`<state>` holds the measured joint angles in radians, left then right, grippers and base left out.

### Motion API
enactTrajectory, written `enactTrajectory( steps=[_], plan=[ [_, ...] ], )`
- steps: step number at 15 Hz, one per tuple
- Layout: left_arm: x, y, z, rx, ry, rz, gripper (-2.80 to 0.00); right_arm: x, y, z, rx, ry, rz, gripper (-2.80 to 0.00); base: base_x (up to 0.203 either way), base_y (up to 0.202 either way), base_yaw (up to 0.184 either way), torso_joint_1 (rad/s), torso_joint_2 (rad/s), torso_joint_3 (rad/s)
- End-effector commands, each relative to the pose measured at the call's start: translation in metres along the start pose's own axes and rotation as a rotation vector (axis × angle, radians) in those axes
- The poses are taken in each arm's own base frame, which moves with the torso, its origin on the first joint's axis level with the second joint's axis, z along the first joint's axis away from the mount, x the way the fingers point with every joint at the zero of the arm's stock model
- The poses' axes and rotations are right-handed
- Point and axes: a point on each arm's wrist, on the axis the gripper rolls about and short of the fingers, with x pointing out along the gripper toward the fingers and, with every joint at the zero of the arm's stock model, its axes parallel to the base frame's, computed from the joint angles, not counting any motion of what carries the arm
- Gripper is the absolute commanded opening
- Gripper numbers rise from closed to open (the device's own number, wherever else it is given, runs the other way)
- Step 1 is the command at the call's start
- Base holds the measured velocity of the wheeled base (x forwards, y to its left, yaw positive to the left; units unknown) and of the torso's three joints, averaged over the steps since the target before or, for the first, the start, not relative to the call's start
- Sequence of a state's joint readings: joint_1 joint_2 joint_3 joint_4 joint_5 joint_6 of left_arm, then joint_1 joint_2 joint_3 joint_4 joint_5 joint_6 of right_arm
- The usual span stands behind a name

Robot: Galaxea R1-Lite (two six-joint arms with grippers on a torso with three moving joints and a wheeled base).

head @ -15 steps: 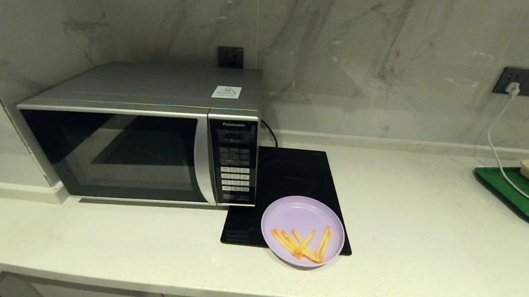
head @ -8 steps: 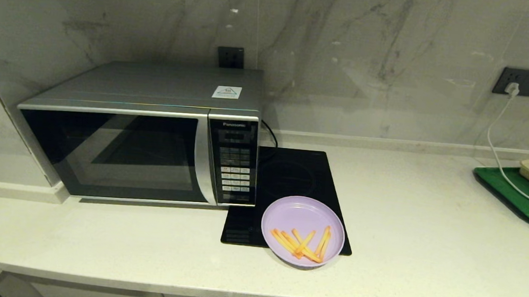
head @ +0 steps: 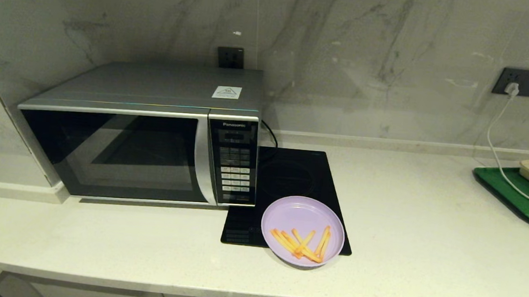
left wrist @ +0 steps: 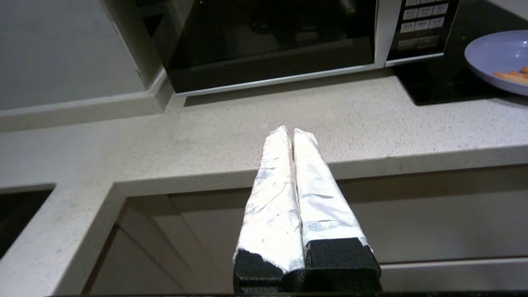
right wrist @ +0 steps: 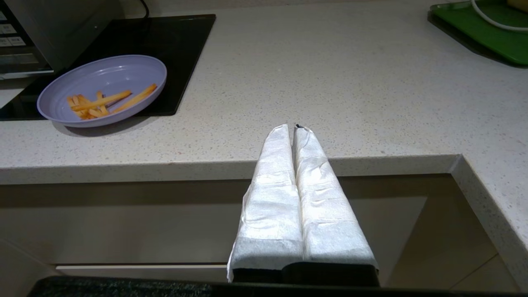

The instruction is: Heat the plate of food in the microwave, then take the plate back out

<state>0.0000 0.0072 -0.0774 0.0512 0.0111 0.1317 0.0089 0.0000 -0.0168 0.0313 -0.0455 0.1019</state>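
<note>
Basically both near counter edge, fingers pressed together, empty — left gripper nearer the microwave, door closed; plate of food sits right of it.

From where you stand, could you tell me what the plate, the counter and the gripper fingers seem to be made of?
The plate looks like matte lilac plastic: uniform colour, soft sheen. The counter seems polished stone or composite, pale with fine speckles. The left gripper and right gripper have fingers apparently wrapped in crinkled white tape or fabric over black bodies.
</note>
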Motion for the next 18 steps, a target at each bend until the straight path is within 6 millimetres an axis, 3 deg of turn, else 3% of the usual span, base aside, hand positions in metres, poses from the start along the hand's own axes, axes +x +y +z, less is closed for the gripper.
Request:
enactTrajectory(
  steps=[1, 11, 18],
  plan=[
    [0.0051, -0.0017, -0.0103, -0.014, -0.037, -0.008, -2.80, 0.0000, 0.0000, -0.0001, 0.001, 0.001, 0.000, -2.80, 0.000, 0.000, 0.000, 0.000, 0.00, 0.000],
    [0.0039, -0.0020, -0.0149, -0.172, 0.045, -0.001, -2.80, 0.0000, 0.0000, -0.0001, 0.001, 0.001, 0.000, -2.80, 0.000, 0.000, 0.000, 0.000, 0.00, 0.000],
    [0.0038, -0.0020, -0.0150, -0.168, 0.051, 0.001, -2.80, 0.0000, 0.0000, -0.0001, 0.001, 0.001, 0.000, -2.80, 0.000, 0.000, 0.000, 0.000, 0.00, 0.000]
  ],
)
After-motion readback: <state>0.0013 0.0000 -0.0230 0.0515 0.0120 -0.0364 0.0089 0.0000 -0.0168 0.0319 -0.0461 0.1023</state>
